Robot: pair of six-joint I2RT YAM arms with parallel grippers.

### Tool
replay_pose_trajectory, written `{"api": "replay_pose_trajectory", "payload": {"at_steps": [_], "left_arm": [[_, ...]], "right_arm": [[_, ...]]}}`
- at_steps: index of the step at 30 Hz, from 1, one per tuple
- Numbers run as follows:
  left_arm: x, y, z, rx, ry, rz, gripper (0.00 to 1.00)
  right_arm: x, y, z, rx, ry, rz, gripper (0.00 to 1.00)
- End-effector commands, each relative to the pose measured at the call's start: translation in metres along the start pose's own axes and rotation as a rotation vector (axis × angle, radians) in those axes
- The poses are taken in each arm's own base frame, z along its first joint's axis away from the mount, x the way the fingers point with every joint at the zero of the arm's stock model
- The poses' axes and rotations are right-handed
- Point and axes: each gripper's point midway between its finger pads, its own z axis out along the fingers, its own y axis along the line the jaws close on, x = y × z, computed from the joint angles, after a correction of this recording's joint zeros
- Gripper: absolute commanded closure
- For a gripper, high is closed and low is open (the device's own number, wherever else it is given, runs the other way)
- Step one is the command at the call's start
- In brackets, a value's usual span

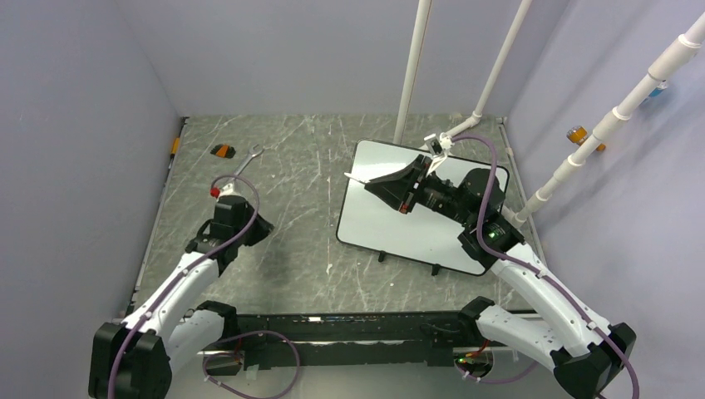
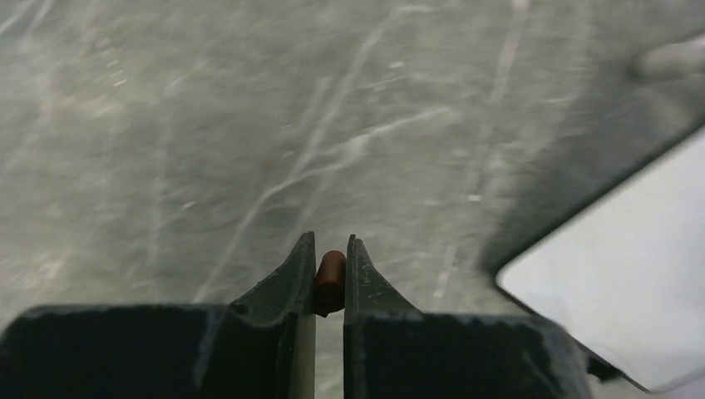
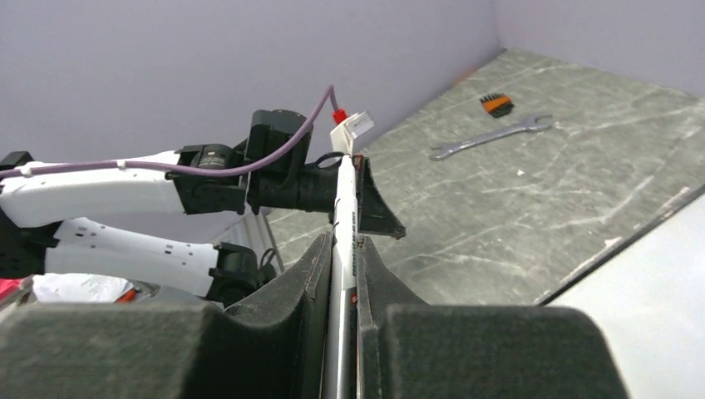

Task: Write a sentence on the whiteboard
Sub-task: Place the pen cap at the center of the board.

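Observation:
The whiteboard [image 1: 416,229] lies flat on the table at centre right, its corner also in the left wrist view [image 2: 615,274]. No sentence shows on its visible surface. My right gripper [image 1: 376,184] hovers over the board's far left part, shut on a white marker [image 3: 345,208] that sticks out past the fingertips [image 3: 320,249] toward the board's left edge. My left gripper [image 1: 264,230] is to the left of the board over bare table, shut on a small reddish-brown marker cap [image 2: 330,281].
A wrench [image 1: 248,160] and a small orange-and-black object [image 1: 222,150] lie at the far left of the table. White pipes [image 1: 411,66] rise behind the board. Pale lavender walls enclose the table on three sides.

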Motion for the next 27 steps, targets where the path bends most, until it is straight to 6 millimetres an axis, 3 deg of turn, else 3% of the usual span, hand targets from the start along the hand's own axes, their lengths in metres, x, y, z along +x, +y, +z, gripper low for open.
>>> {"api": "replay_pose_trajectory", "payload": {"at_steps": [1, 6, 14, 22, 27], "left_arm": [[0.002, 0.044, 0.006, -0.203, -0.047, -0.035, 0.93], [0.006, 0.072, 0.009, -0.332, -0.083, -0.083, 0.76], [0.016, 0.09, 0.013, -0.416, -0.063, -0.114, 0.5], [0.01, 0.08, 0.008, -0.383, -0.055, -0.075, 0.27], [-0.009, 0.063, -0.004, -0.325, -0.12, 0.019, 0.25]], "right_arm": [[-0.003, -0.01, -0.005, 0.066, -0.018, -0.04, 1.0], [-0.001, -0.012, -0.006, 0.075, -0.011, -0.036, 1.0], [0.0, -0.016, -0.01, 0.101, -0.007, -0.043, 1.0], [0.0, -0.015, -0.013, 0.109, -0.006, -0.056, 1.0], [-0.001, -0.015, -0.014, 0.109, -0.007, -0.06, 1.0]]}}
